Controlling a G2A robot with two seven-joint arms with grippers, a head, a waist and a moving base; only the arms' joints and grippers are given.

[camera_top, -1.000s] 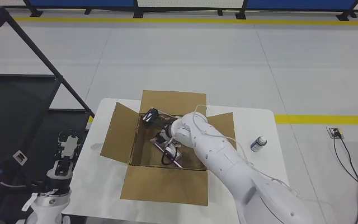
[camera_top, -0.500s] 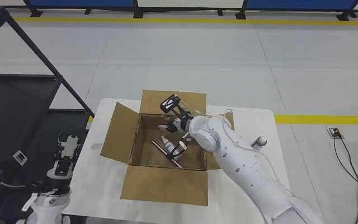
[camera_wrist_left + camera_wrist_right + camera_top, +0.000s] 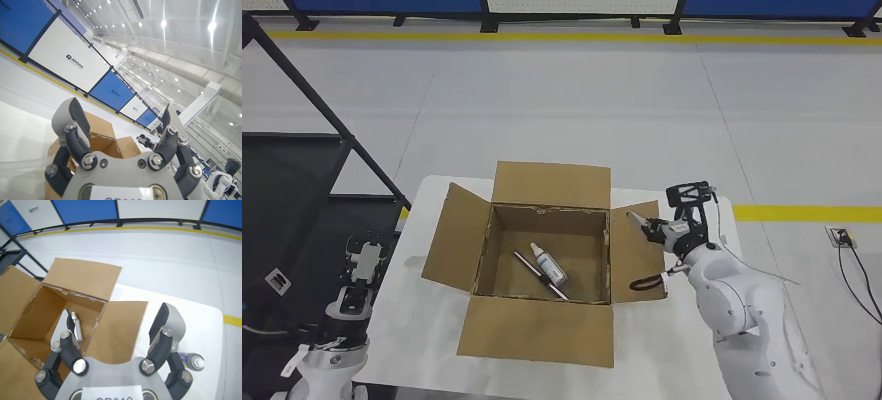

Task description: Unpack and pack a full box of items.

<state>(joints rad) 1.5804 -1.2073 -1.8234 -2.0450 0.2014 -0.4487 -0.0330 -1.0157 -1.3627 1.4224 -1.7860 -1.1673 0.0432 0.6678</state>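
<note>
Right tool has swung out of the box to the right edge of the bench, beside the spray can, jaws wide, empty. 1 bottle now inside, and packing continues. Left tool gapes by the left edge.

The white table carries an open cardboard box and a spray can.

White wall panel: a logo mark beside one dark printed brand word.
Blue wall panel: the same mark and word, smaller.
Left wrist sticker: dark characters, cut off at the edge.
Right wrist sticker: likewise cut off.
Spray can: blue label, perhaps printed, too blurred to read.
</note>
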